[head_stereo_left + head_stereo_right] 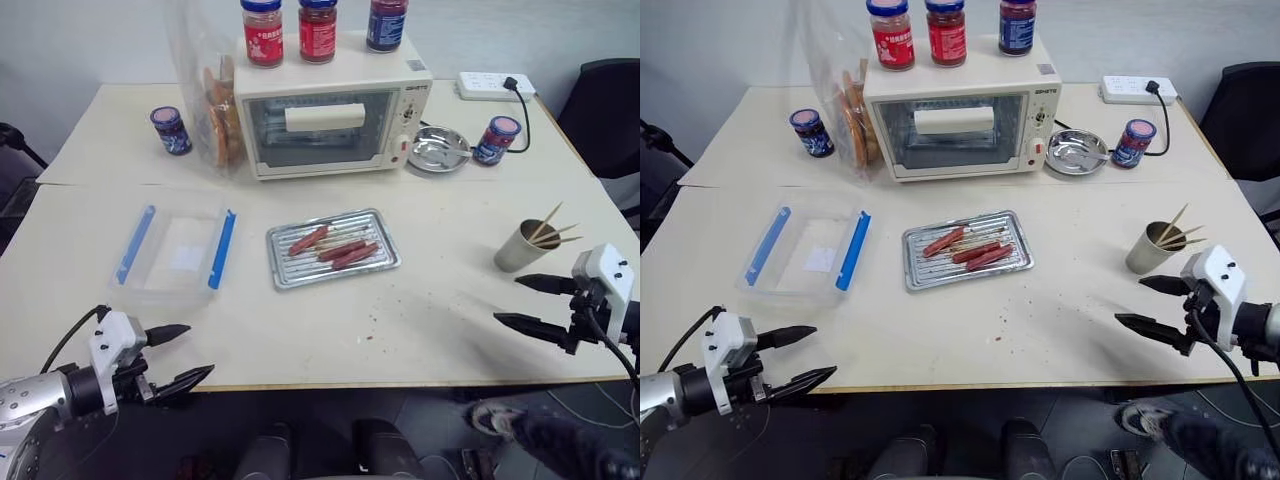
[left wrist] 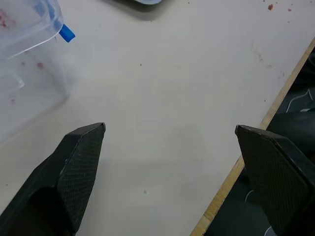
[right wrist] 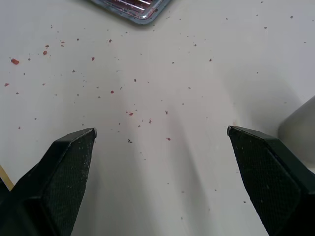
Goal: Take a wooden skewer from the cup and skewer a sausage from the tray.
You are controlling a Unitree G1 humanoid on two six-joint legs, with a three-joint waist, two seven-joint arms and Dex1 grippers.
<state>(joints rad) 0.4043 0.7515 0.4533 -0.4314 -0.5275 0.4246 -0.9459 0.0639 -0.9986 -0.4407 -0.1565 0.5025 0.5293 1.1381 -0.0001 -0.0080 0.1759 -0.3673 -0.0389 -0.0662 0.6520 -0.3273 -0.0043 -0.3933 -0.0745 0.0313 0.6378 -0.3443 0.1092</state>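
A grey-beige cup [image 1: 520, 247] holding wooden skewers [image 1: 549, 226] stands at the table's right side. The silver tray [image 1: 333, 248] lies mid-table with three sausages [image 1: 345, 250] on its ridged floor. My right gripper [image 1: 518, 302] hovers open just in front of the cup, empty, fingers pointing toward the table's middle; the cup's side [image 3: 300, 129] and the tray's corner [image 3: 140, 12] show in its wrist view. My left gripper [image 1: 188, 353] is open and empty over the near left table edge, well short of the tray.
A clear plastic box with blue clips [image 1: 175, 250] lies left of the tray. A toaster oven [image 1: 325, 115] topped with jars stands at the back, with a steel dish [image 1: 438, 148], small blue jars [image 1: 171, 130], a bag of bread [image 1: 213, 110] and a power strip [image 1: 495, 86] nearby.
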